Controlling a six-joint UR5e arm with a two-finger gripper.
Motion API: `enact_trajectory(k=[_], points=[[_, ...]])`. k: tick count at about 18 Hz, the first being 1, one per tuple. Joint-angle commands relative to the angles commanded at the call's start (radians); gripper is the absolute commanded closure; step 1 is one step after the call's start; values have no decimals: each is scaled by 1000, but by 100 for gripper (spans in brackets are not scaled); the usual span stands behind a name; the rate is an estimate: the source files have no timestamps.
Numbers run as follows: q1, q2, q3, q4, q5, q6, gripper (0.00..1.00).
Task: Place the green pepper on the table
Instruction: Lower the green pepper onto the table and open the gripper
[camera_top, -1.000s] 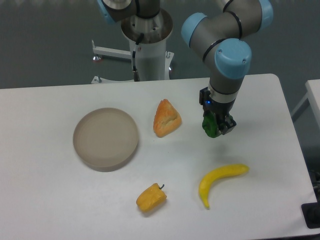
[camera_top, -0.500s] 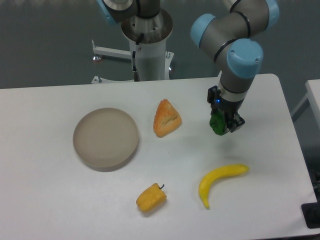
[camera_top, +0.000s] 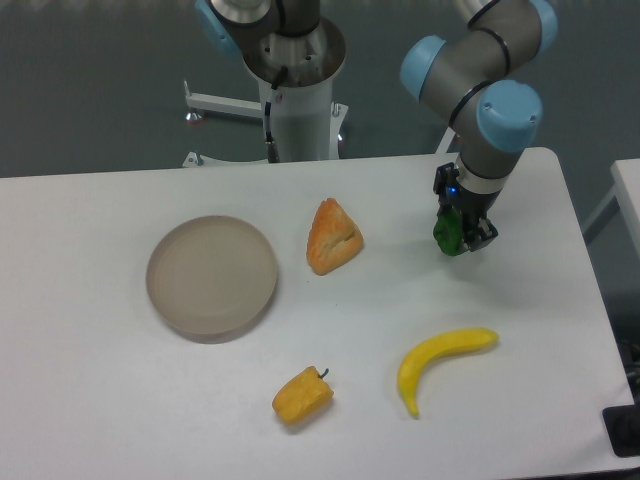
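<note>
The green pepper (camera_top: 446, 233) is small and dark green, and is held between the fingers of my gripper (camera_top: 457, 238) at the right side of the white table (camera_top: 100, 400). The gripper is shut on it and points down. The pepper sits low, close to the tabletop; I cannot tell whether it touches it. Most of the pepper is hidden by the black fingers.
A round beige plate (camera_top: 212, 276) lies left of centre. An orange bread wedge (camera_top: 332, 237) lies in the middle. A yellow pepper (camera_top: 302, 395) and a banana (camera_top: 440, 363) lie toward the front. The table's right edge is close to the gripper.
The arm has carried the green pepper to the right and slightly farther back across the table. The other objects have not moved.
</note>
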Motion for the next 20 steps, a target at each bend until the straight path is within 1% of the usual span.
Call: enact_trajectory(k=[1, 3, 6, 7, 8, 9, 10, 14, 16, 17, 19, 20], points=[[0, 2, -2, 2, 0, 2, 67], [-2, -5, 0, 2, 3, 2, 64], [-3, -24, 20, 5, 3, 9, 53], [-2, -28, 23, 5, 2, 17, 47], [-3, -29, 23, 5, 2, 26, 35], [-5, -29, 20, 5, 2, 25, 8], [-6, -29, 21, 2, -2, 15, 0], [6, 0, 24, -5, -28, 8, 0], [6, 9, 55, -18, -25, -8, 0], [-1, 11, 92, -56, -25, -44, 0], [-15, -6, 214, -217, -12, -93, 0], [-31, -27, 280, -279, -12, -94, 0]])
